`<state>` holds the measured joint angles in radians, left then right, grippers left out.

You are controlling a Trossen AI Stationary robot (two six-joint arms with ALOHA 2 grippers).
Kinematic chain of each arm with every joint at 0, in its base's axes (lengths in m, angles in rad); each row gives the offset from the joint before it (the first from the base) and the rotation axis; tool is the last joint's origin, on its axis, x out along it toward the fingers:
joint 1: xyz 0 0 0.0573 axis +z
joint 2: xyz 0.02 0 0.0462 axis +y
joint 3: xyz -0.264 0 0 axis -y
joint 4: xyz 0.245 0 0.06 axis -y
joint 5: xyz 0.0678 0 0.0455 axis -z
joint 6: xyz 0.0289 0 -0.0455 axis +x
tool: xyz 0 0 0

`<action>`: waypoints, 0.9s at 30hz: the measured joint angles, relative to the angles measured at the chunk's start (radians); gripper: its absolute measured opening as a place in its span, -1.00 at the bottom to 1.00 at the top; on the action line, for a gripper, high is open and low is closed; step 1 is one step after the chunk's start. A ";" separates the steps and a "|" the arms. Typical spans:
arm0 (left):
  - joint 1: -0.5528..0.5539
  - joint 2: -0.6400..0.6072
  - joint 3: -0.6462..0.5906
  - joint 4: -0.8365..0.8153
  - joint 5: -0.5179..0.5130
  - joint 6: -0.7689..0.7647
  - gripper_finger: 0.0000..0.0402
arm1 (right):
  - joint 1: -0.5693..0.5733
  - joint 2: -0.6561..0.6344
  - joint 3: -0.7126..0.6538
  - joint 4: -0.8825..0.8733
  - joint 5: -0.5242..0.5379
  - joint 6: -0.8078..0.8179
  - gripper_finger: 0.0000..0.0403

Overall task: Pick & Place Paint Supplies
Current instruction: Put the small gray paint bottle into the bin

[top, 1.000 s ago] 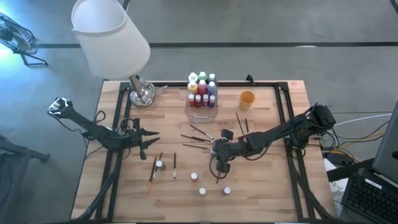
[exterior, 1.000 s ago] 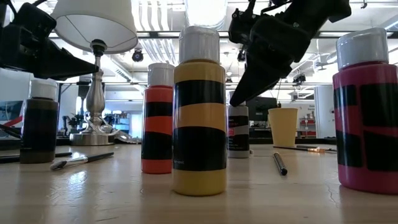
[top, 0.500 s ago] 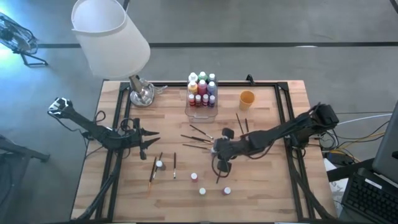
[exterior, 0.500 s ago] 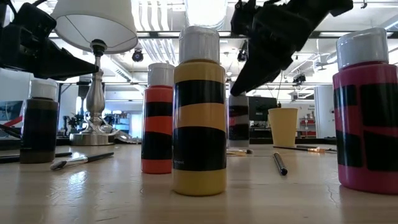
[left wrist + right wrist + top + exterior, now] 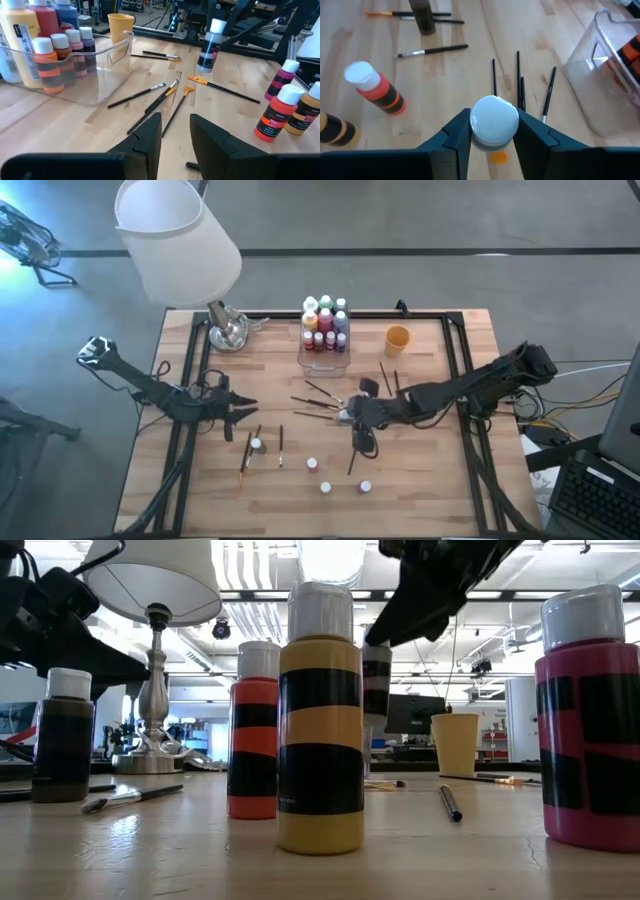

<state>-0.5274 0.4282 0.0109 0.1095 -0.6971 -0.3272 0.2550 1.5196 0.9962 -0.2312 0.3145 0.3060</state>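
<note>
Above the wooden worktop (image 5: pixel 420 470), my right tool (image 5: pixel 492 131) is clamped on a white-capped paint bottle (image 5: pixel 493 120), lifted clear. My left tool (image 5: pixel 175 131) waits near the left edge, fingers apart.

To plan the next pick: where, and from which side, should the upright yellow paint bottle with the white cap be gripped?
Probably across its white cap, coming straight down: the black-banded yellow bottle stands upright, and the orange bottle and pink bottle stand close by.
</note>
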 joint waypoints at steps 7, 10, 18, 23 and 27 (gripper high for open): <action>0.000 0.000 0.000 0.016 -0.004 0.008 -0.46 | -0.001 -0.026 0.000 0.003 0.002 -0.026 -0.44; 0.001 -0.001 0.001 0.092 -0.055 0.116 -0.46 | -0.004 -0.036 0.000 0.003 0.002 -0.029 -0.42; 0.002 -0.002 0.037 0.384 -0.072 0.494 -0.46 | -0.049 -0.045 0.020 0.002 0.001 -0.052 -0.44; 0.002 -0.002 0.081 0.435 -0.069 0.609 -0.46 | -0.092 -0.045 0.060 -0.001 -0.007 -0.095 -0.42; 0.002 0.000 0.131 0.431 -0.013 0.652 -0.46 | -0.140 -0.045 0.103 -0.005 -0.012 -0.136 -0.44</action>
<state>-0.5252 0.4286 0.1419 0.5407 -0.7097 0.3246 0.1147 1.4746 1.0991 -0.2365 0.3022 0.1697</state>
